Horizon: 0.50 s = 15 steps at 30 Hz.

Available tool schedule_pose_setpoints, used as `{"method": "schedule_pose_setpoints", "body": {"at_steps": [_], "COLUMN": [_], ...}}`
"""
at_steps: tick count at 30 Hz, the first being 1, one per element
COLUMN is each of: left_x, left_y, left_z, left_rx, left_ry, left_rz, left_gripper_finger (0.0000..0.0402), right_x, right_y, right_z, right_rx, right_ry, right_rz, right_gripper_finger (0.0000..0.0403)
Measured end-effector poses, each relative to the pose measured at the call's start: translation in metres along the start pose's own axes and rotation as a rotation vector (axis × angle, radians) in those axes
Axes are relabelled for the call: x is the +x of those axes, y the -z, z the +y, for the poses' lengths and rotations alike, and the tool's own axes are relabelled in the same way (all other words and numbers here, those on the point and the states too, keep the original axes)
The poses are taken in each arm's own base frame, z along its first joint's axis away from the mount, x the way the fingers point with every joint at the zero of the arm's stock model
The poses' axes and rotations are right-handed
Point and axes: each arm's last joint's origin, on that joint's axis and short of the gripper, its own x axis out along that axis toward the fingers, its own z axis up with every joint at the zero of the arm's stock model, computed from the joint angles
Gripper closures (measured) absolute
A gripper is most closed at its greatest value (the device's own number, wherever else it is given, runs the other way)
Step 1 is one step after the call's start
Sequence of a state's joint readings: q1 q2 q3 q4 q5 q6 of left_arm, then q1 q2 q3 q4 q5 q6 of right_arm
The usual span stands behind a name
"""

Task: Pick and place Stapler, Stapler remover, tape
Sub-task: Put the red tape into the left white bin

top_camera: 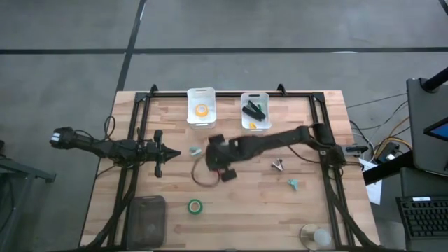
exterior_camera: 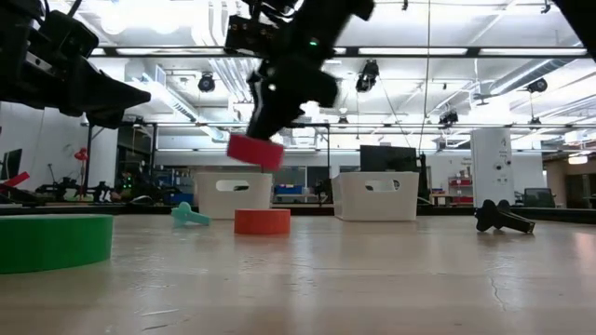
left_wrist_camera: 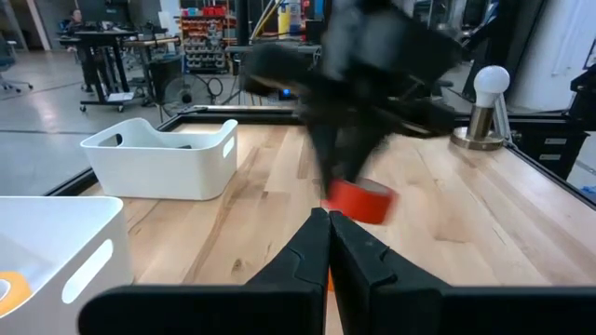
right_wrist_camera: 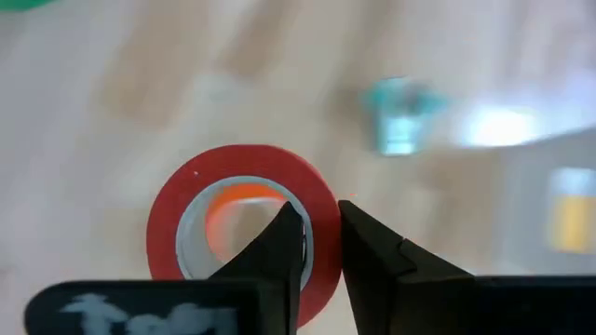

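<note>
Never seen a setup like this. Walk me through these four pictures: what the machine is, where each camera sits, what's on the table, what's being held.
Two robot arms work at a wooden table. One camera looks straight down, one sits at table level, and one rides on each wrist. The right gripper holds a red tape roll lifted above the table, over an orange roll. The left gripper waits, shut, at the left side. Two white bins at the far edge hold a yellow roll and the black stapler. A green roll and a teal staple remover lie on the table.

Bright even overhead ceiling lighting; motion blur on right arm (left_wrist_camera: pixel 372 84); right wrist background defocused.
</note>
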State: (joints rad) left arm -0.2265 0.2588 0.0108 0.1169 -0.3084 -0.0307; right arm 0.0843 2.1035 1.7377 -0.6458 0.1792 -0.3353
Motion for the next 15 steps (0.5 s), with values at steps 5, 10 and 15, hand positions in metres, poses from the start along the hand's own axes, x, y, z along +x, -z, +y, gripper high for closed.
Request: {"method": "schedule_pose_setpoints", "body": {"at_steps": [5, 10, 15], "left_x": [0.000, 0.000, 0.000], "left_y": [0.000, 0.000, 0.000], "left_z": [0.000, 0.000, 0.000], "left_rx": [0.000, 0.000, 0.000], "left_ry": [0.000, 0.000, 0.000], "left_rz": [0.000, 0.000, 0.000], "left_gripper_finger": [0.0390, 0.0390, 0.0390], "right_x": [-0.010, -0.021, -0.021], "right_y": [-0.003, 0.004, 0.024], "right_z": [-0.055, -0.116, -0.165], "right_rx": [0.064, 0.172, 0.362], "right_ry": [0.096, 0.201, 0.277], "right_rz": [-0.066, -0.145, -0.214], "right_gripper_finger": [0.0351, 0.0352, 0.0351]}}
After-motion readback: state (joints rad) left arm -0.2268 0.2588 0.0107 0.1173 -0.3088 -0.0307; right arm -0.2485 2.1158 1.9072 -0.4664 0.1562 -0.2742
